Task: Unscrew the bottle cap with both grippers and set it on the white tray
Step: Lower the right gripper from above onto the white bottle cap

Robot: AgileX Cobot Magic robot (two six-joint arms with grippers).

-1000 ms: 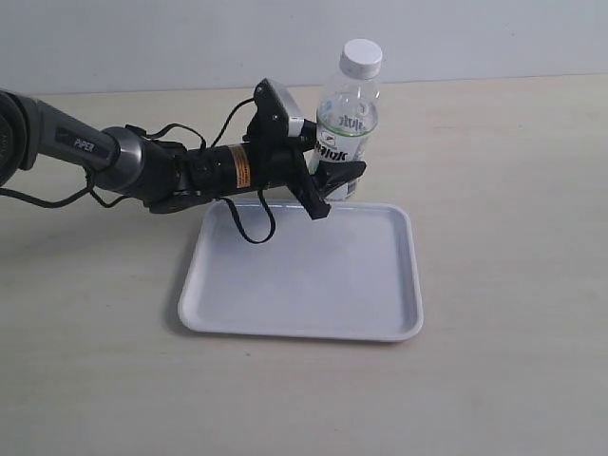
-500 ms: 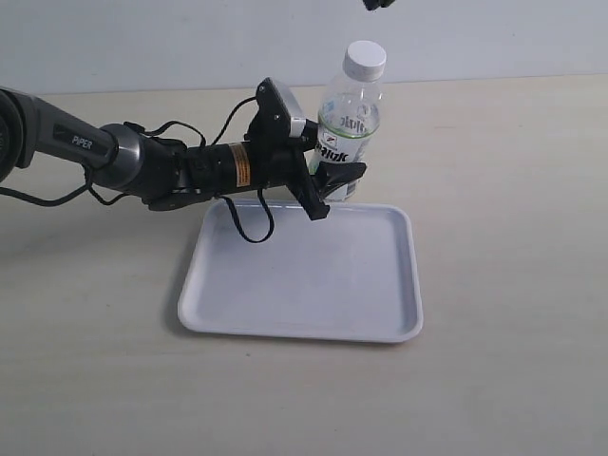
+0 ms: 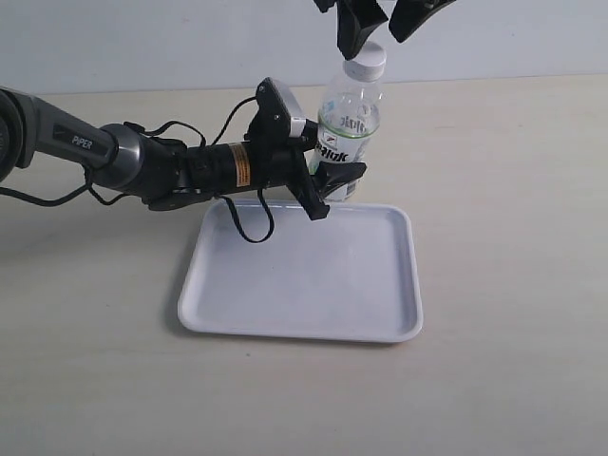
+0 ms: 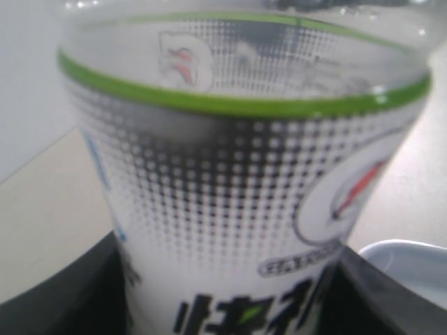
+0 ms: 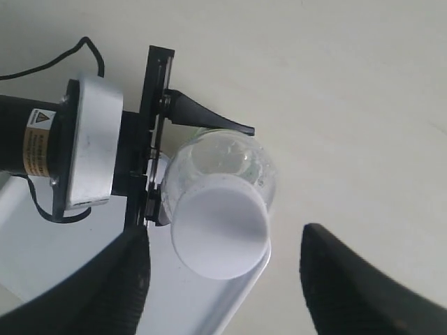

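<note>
The clear bottle [image 3: 348,128] with the white-and-green label stands upright on the table just behind the white tray [image 3: 304,332]. My left gripper [image 3: 334,173] is shut on the bottle's lower body; in the left wrist view the label [image 4: 237,209] fills the frame between two dark fingers [image 4: 63,300]. The white bottle cap [image 3: 366,59] sits on the bottle's neck. My right gripper [image 3: 380,27] hangs open from above, one finger on each side of the cap and just above it. From the right wrist, the cap [image 5: 220,234] lies between the spread fingers [image 5: 98,293], apart from both.
The tray's flat floor [image 3: 313,271] holds nothing. The left arm [image 3: 142,166] and its looping cable [image 3: 249,228] stretch across the table from the left, the cable hanging over the tray's back-left corner. Pale tabletop [image 3: 513,237] surrounds everything.
My right gripper has come down into the exterior view from above and now brackets the cap. The left gripper and the bottle have not moved.
</note>
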